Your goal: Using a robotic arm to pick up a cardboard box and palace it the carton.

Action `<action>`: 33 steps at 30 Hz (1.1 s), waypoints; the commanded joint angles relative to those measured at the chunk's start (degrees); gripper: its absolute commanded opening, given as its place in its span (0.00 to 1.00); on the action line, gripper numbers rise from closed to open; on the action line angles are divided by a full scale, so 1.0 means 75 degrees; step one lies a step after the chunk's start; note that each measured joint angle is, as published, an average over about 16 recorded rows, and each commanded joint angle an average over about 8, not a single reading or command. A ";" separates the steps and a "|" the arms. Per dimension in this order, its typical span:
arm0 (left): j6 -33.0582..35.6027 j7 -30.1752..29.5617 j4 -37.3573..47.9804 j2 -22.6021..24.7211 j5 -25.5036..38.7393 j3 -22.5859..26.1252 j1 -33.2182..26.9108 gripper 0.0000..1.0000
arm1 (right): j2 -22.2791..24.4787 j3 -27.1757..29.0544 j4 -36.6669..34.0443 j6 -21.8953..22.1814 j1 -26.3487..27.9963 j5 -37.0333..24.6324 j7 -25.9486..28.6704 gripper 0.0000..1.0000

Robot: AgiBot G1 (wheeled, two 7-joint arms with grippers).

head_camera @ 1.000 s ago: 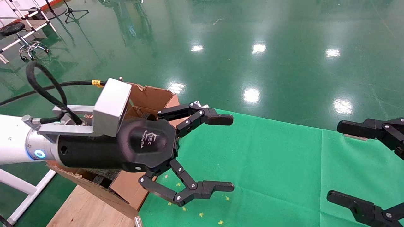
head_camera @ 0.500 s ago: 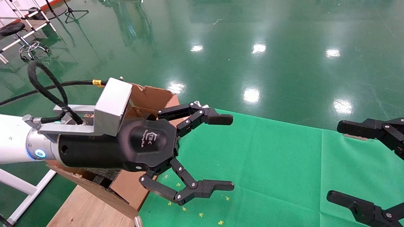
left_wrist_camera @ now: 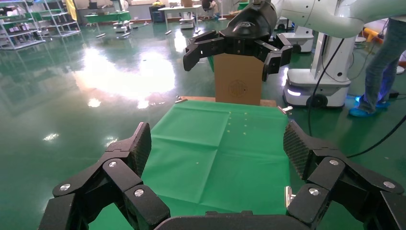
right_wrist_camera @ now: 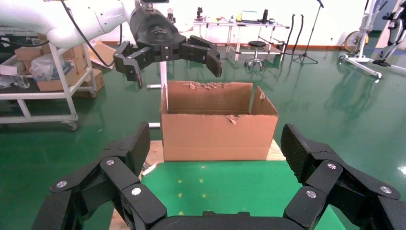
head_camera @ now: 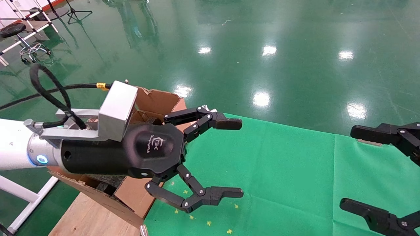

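Partly behind left claw (head_camera: 226, 159): carton (head_camera: 157, 100).

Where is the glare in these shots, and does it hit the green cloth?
Head view: light spots glare on the glossy floor; the green cloth below the open left gripper is matte. Left wrist view: broad bright floor patch. Right wrist view: carton evenly lit.

Over the last second the white glossy robotic arm (head_camera: 13, 144) barely drifted above the torn brown corrugated carton (head_camera: 157, 98), its black cable loop (head_camera: 49, 95) shifting slightly.
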 commanded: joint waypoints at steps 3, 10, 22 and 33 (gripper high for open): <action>0.0000 0.0000 0.0002 0.0000 0.0002 0.0001 -0.0002 1.00 | 0.0000 0.0000 0.0000 0.0000 0.0000 0.0000 0.0000 1.00; -0.0001 0.0000 0.0002 0.0000 0.0004 0.0001 -0.0004 1.00 | 0.0000 0.0000 0.0000 0.0000 0.0000 0.0000 0.0000 1.00; -0.0001 0.0000 0.0002 0.0000 0.0004 0.0001 -0.0004 1.00 | 0.0000 0.0000 0.0000 0.0000 0.0000 0.0000 0.0000 1.00; -0.0001 0.0000 0.0003 0.0000 0.0004 0.0001 -0.0004 1.00 | 0.0000 0.0000 0.0000 0.0000 0.0000 0.0000 0.0000 1.00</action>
